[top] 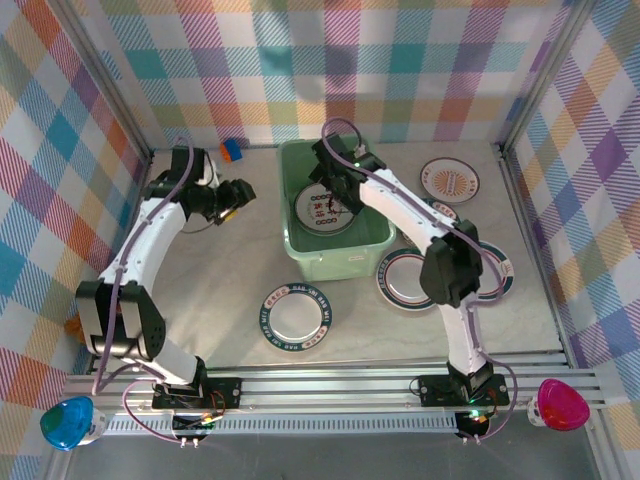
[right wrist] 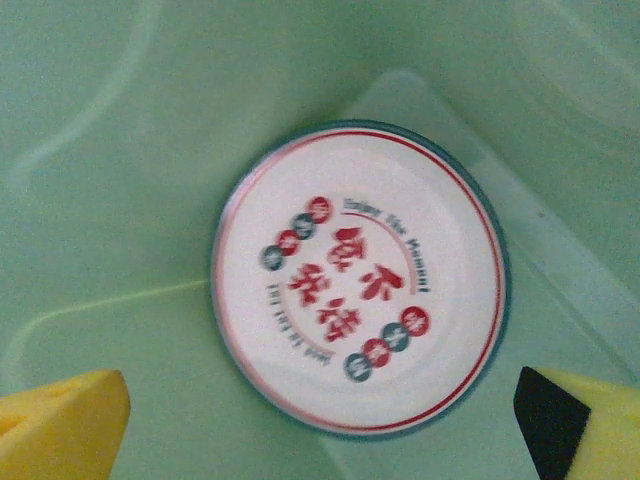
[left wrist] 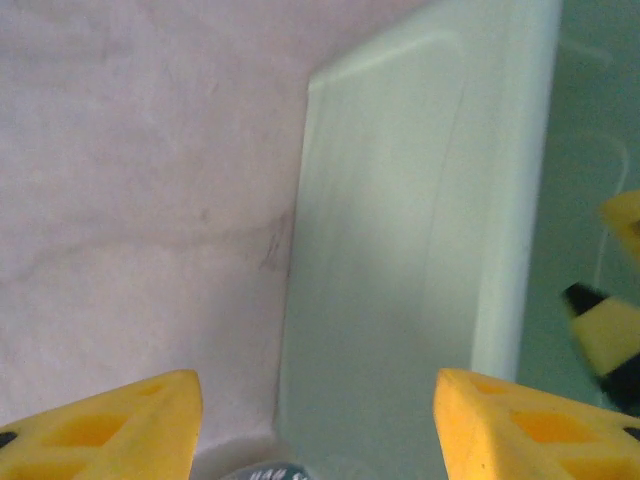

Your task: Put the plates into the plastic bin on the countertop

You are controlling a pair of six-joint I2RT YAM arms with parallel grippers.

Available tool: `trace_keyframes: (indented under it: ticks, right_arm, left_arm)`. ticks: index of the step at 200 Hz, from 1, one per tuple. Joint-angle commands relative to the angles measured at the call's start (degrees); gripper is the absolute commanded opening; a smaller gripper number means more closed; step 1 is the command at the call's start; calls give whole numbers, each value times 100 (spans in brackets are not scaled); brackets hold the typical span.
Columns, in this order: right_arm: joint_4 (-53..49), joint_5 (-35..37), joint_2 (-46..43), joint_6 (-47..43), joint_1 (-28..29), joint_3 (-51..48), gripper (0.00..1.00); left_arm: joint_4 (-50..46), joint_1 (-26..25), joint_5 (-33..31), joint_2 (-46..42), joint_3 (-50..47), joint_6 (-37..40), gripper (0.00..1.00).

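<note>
- My left gripper (top: pixel 238 198) hangs over the flat beige marbled countertop (top: pixel 220 280), left of the bin. Its yellow fingers (left wrist: pixel 140 425) stand well apart with nothing between them.
- Through the left wrist camera I see bare stone on the left and the bin's pale outer wall on the right, between the finger pads.
- A small blue and orange block (top: pixel 232 150) sits by the back plaid wall, just behind that gripper.
- A round white plate with a dark teal lettered rim (top: pixel 297 318) lies flat on the countertop, near the front of the bin and not touching it.
- The pale mint-green rectangular plastic bin (top: pixel 340 265) stands mid-table toward the back.
- A white plate with red characters and a thin red ring (right wrist: pixel 355 280) lies flat on the bin's floor.
- My right gripper (right wrist: pixel 322 390) hangs above that plate inside the bin, spread wide and gripping nothing.
- Right of the bin, a teal-rimmed plate (top: pixel 403 280) lies close to its front corner, and another (top: pixel 497 272) lies beyond the right arm's elbow.
- A plate with an orange rayed pattern (top: pixel 449 180) rests near the back right corner.
- One more plate (top: pixel 445 213) is partly hidden by the forearm.
</note>
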Motion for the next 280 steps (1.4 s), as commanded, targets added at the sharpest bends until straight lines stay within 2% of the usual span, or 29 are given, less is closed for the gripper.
trace_keyframes:
  ticks: [1, 39, 67, 109, 140, 157, 206, 280]
  right_arm:
    - [809, -378, -663, -638, 53, -599, 100]
    - [1857, -815, -1551, -1298, 90, -1574, 98]
    - [2221, -1058, -2054, -1557, 165, -2085, 96]
    - [2469, -1411, -2746, -1580, 268, -2960, 95]
    - [2611, -1396, -3257, -1451, 346, -3659, 94]
    - [2636, -1352, -3488, -1371, 391, -3930, 94]
    - [2686, -1161, -3917, -1292, 467, -4403, 94]
    - [2864, -1140, -3905, -1213, 467, -4619, 94]
  left_arm:
    - [-261, -19, 247, -404, -605, 48, 61]
    - [-170, -316, 200, -901, -1676, -61, 60]
    - [-256, -726, -68, -1089, -2195, -54, 60]
    - [-324, -992, -657, -1405, -3005, -73, 59]
    - [194, -1327, -388, -1476, -3582, -64, 57]
    - [255, -1609, -474, -1374, -3681, 51, 57]
    - [424, -1755, -542, -715, -3658, 324, 55]
    - [265, -1830, -325, 5, -3221, 829, 41]
